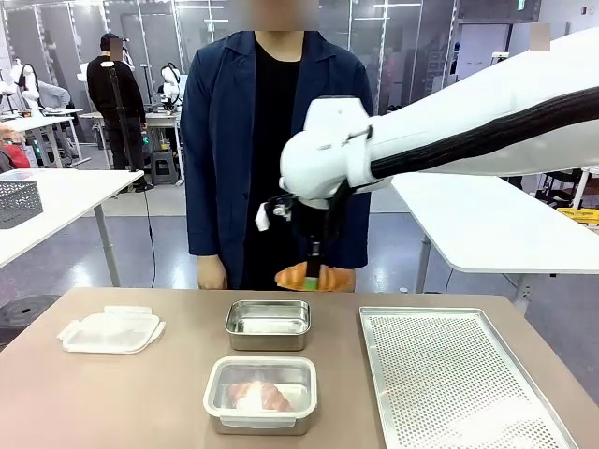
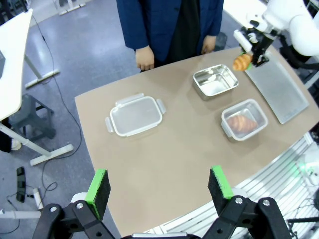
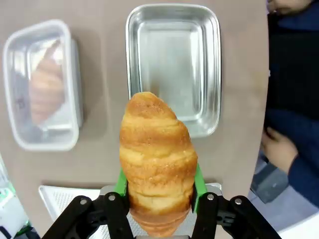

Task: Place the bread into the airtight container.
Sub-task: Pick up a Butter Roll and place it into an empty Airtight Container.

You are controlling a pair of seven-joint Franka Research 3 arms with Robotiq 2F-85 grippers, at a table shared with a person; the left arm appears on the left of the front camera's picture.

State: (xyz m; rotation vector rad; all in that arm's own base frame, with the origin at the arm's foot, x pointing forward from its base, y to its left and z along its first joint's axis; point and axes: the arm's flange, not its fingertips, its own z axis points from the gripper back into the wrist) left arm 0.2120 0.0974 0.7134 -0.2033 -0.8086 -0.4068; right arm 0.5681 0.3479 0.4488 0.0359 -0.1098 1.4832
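Note:
My right gripper (image 1: 314, 278) is shut on a golden croissant (image 3: 157, 159), held in the air above the right side of the open steel container (image 1: 269, 324). The same croissant (image 2: 242, 61) hangs beyond the steel container (image 2: 215, 80) in the left wrist view. Nearer the front edge sits a second container (image 1: 261, 394), closed with a clear lid, holding another croissant (image 1: 259, 395). My left gripper (image 2: 158, 186) is open and high above the table's near edge, holding nothing.
A loose clear lid (image 1: 111, 329) lies at the left. A perforated metal tray (image 1: 461, 376) covers the right side. A person in a dark blue jacket (image 1: 217, 140) stands at the far edge, one hand (image 1: 211, 272) near the table.

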